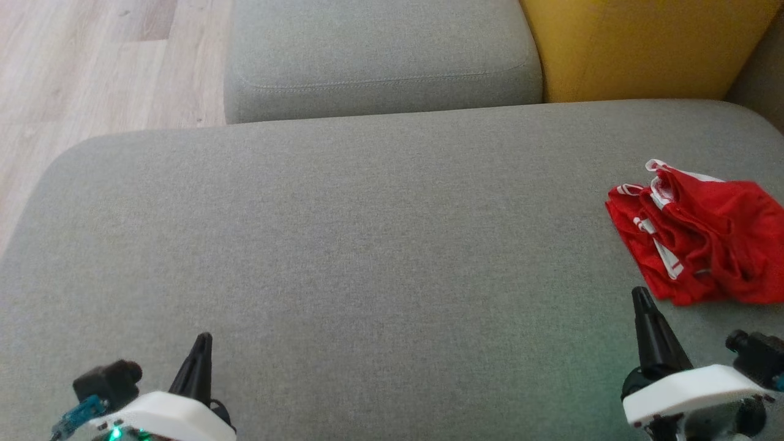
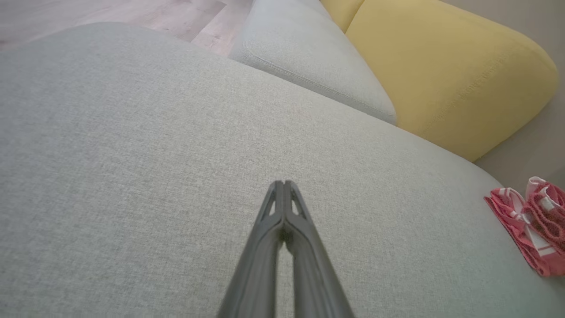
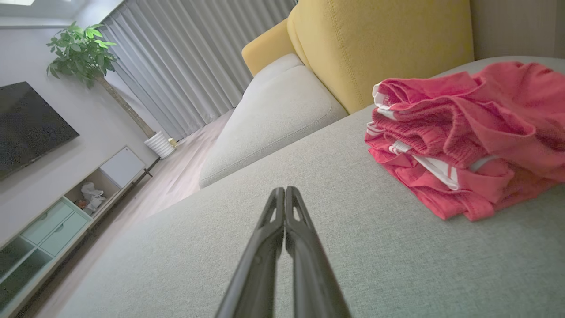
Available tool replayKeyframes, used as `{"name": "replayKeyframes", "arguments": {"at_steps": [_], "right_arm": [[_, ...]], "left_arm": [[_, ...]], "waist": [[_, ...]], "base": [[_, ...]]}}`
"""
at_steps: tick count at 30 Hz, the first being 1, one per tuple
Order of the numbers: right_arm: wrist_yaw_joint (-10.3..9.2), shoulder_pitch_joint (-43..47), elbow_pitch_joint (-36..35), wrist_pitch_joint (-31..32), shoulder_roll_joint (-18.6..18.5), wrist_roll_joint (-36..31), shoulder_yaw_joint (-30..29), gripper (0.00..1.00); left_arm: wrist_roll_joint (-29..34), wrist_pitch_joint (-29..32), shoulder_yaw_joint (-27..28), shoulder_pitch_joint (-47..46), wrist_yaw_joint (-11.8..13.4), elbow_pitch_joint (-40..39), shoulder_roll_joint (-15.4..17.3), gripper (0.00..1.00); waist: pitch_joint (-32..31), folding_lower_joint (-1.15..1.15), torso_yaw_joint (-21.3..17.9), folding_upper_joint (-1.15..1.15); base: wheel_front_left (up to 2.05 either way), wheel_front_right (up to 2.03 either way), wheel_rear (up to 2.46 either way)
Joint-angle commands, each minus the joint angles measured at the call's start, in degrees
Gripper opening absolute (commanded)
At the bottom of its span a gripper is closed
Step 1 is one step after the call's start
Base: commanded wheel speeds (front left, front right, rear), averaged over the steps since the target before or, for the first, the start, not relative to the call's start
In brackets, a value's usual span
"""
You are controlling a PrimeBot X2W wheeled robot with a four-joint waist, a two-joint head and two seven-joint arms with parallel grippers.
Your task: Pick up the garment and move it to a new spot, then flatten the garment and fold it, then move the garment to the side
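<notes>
Both jaws are pinched together and empty: left gripper and right gripper sit at the seat cushion's near edge. The bunched red garment lies at its right edge (just past the right gripper). I'd open wide, then pinch a thick fold.

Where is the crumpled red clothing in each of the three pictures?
Head view: the red garment lies at the right edge, about halfway down, on the grey seat.
Left wrist view: the red garment is at the far right edge, below the middle.
Right wrist view: the red garment looks large, at the upper right.
Shared landmark: the yellow backrest, above the red garment in every view.
</notes>
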Motion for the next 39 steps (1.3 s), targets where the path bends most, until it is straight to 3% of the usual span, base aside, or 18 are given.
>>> {"name": "replayKeyframes", "arguments": {"at_steps": [1, 39], "right_arm": [[0.12, -3.5, -1.4, -0.3, -1.1, 2.3, 0.0, 0.00], [0.23, -7.9, 4.0, 0.3, -1.6, 27.6, -1.3, 0.00]], "left_arm": [[-1.9, 0.4, 1.8, -3.3, -0.7, -1.2, 0.2, 0.00], [-23.3, 4.5, 9.5, -7.5, -6.4, 2.2, -4.2, 0.00]], "waist": [[0.1, 0.00, 0.0, 0.00], [1.1, 0.00, -0.4, 0.00]], "base": [[0.00, 0.00, 0.00], [0.00, 0.00, 0.00]]}}
